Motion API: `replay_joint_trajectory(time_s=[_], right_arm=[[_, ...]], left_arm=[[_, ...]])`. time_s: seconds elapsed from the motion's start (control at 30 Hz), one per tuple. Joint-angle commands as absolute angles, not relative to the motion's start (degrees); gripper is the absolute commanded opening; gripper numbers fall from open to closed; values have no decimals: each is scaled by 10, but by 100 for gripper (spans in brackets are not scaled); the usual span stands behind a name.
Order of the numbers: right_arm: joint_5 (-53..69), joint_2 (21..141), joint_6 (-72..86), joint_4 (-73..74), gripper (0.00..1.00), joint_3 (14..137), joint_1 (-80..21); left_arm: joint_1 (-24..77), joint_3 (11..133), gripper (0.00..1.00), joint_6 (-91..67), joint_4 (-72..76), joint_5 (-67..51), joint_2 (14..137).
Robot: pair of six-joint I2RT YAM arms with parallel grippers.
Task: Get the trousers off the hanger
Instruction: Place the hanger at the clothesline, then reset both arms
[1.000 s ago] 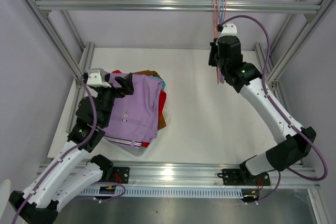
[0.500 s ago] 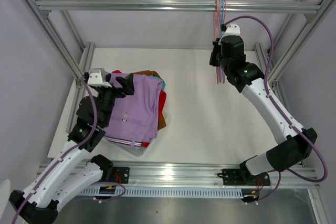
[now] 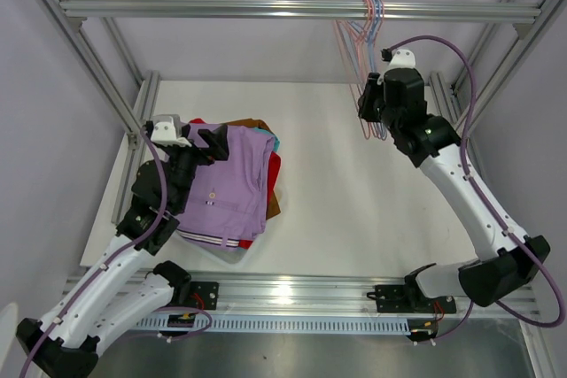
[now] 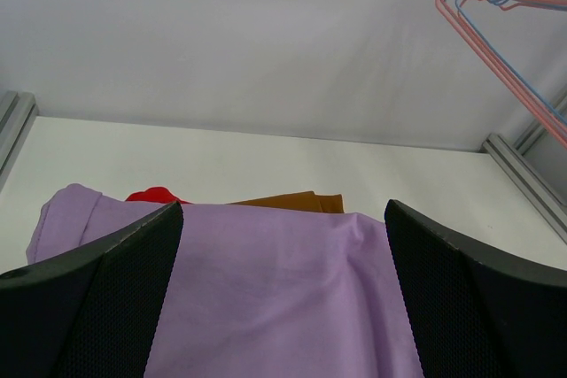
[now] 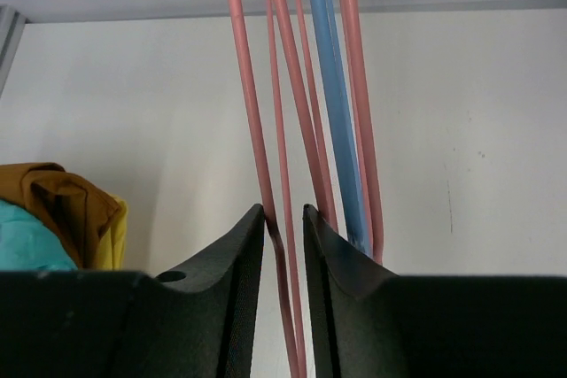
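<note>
The trousers point(image 3: 232, 185) lay in one folded stack on the bench point(image 3: 354, 201), out toward nine o'clock in the overhead view and off the hangers altogether. The lilac pair point(image 4: 283, 307) was on top, with its striped waistband point(image 3: 211, 239) at the six o'clock edge. Red cloth point(image 3: 275, 168) stuck out at the three o'clock side, teal point(image 3: 275, 142) showed just above it, and brown point(image 3: 252, 122) peeked out at twelve o'clock. A bit of yellow point(image 5: 118, 232) showed only in the right wrist view, beside the brown.

The left hand point(image 3: 205, 150) hovered over the nine o'clock part of the stack with its fingers spread wide, the lilac cloth filling the space below them. I could not tell whether they touched it.

The wire hangers point(image 5: 361, 130), mostly pink with at least one blue point(image 5: 335, 86), hung bare from the overhead rail point(image 3: 221, 9) at about one o'clock. The right hand point(image 5: 284, 214) was raised among their lower ends. Its fingers stood a little apart, and one pink wire point(image 5: 248, 86) ran down through the narrow gap, close against the nine o'clock finger but with room to spare, so it was not pinched.
</note>
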State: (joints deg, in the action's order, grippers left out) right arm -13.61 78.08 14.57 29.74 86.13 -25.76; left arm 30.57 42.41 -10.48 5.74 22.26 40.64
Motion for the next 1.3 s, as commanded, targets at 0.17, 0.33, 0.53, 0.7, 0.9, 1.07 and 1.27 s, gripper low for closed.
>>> replay_joint_trajectory(time_s=[0.17, 0.33, 0.53, 0.7, 0.9, 1.07, 1.27], right_arm=[[-110, 681, 153, 324, 29, 822, -257], [-97, 613, 149, 329, 33, 785, -256], [-90, 522, 120, 301, 38, 702, -276], [-202, 454, 105, 282, 40, 640, -358], [-226, 423, 130, 311, 44, 600, -386], [-267, 392, 119, 325, 45, 541, -409], [-295, 345, 139, 325, 46, 480, -415]], left_arm=[[299, 436, 99, -107, 62, 217, 410], [299, 439, 99, -106, 56, 217, 414], [319, 461, 99, -99, 25, 222, 373], [353, 486, 100, -97, -4, 230, 344], [361, 526, 99, -123, -123, 216, 331], [361, 483, 99, -120, -151, 171, 301], [364, 450, 100, -120, -137, 163, 271]])
